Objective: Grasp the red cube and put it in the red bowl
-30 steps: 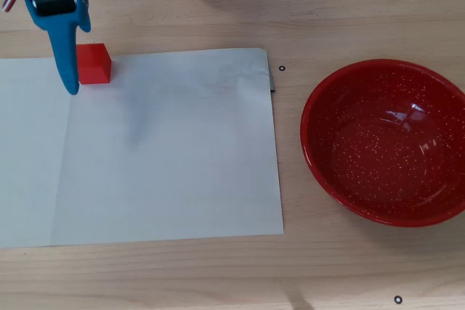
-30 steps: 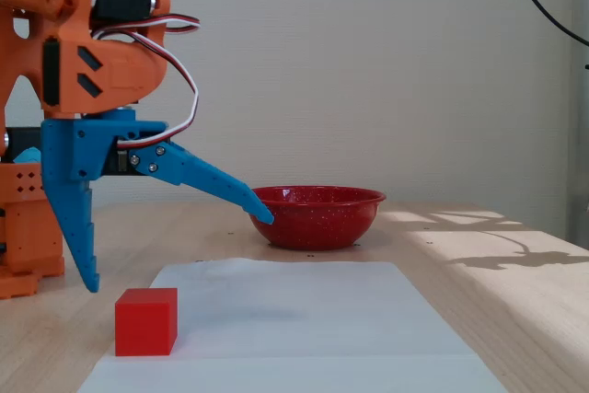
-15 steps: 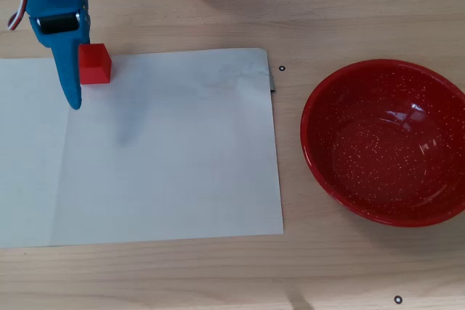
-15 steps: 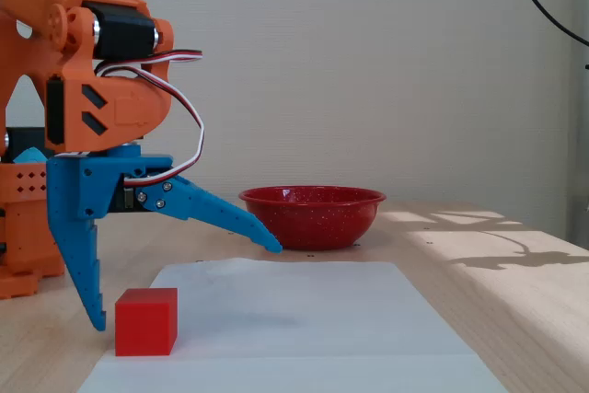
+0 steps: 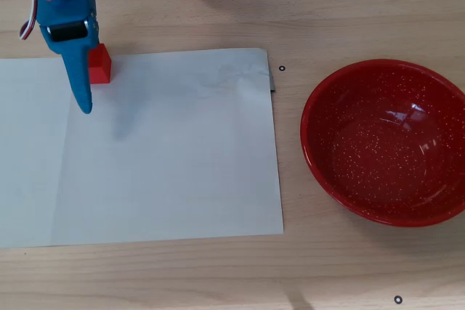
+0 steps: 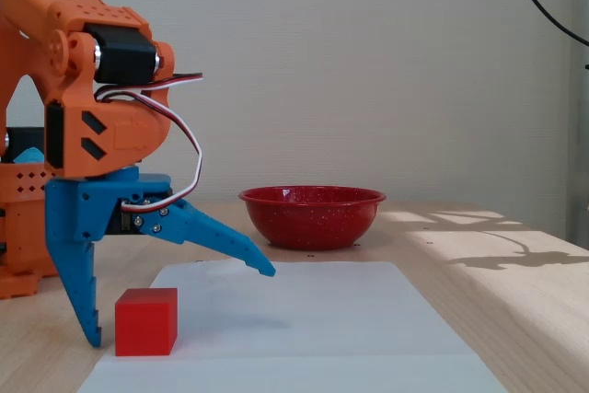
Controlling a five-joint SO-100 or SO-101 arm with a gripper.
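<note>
The table (image 5: 341, 5) of pale wood carries a white sheet (image 5: 167, 150) on its left half in the overhead view. The bowl (image 5: 385, 141) sits right of the sheet, off it, empty. The orange arm (image 6: 87, 89) leans over the sheet's far-left corner. Its blue gripper (image 6: 179, 306) is spread wide, one finger down beside the cube (image 6: 145, 321), the other raised. The cube rests on the sheet, ungripped.

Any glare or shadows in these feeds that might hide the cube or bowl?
Overhead view: white glare streaks inside the glossy red speckled bowl; soft grey arm shadow on the white paper sheet, clear of the small matte red cube. Fixed view: cube evenly lit; sunlit patches with cable shadows on the wooden table, right.
</note>
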